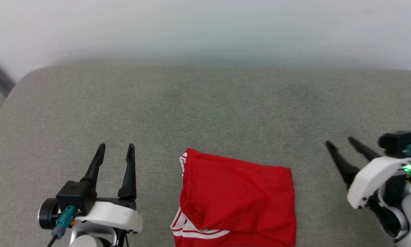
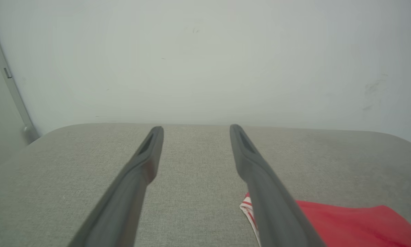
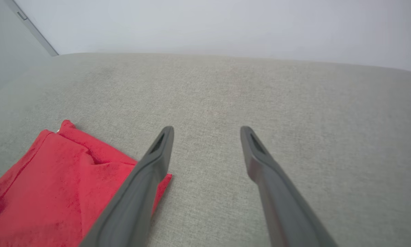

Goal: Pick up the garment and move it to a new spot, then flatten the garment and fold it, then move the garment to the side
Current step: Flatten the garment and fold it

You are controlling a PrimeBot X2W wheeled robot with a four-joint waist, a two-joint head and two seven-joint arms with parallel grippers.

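The garment (image 1: 238, 199) lies folded into a red rectangle at the near middle of the grey cushion, with red-and-white striped trim showing at its left edge and near corner. My left gripper (image 1: 117, 147) stands open to its left, nothing between the fingers. To the garment's right my right gripper (image 1: 340, 141) is open and empty too, tilted toward the left. In the left wrist view the garment (image 2: 356, 223) shows at the lower right, past my left gripper (image 2: 195, 128). The right wrist view has the garment (image 3: 54, 192) at the lower left of my right gripper (image 3: 207, 128).
The grey fabric surface (image 1: 205, 109) stretches wide beyond the garment up to a pale wall (image 1: 205, 27). Its rounded left corner (image 1: 23, 82) drops off toward a grey frame at the far left.
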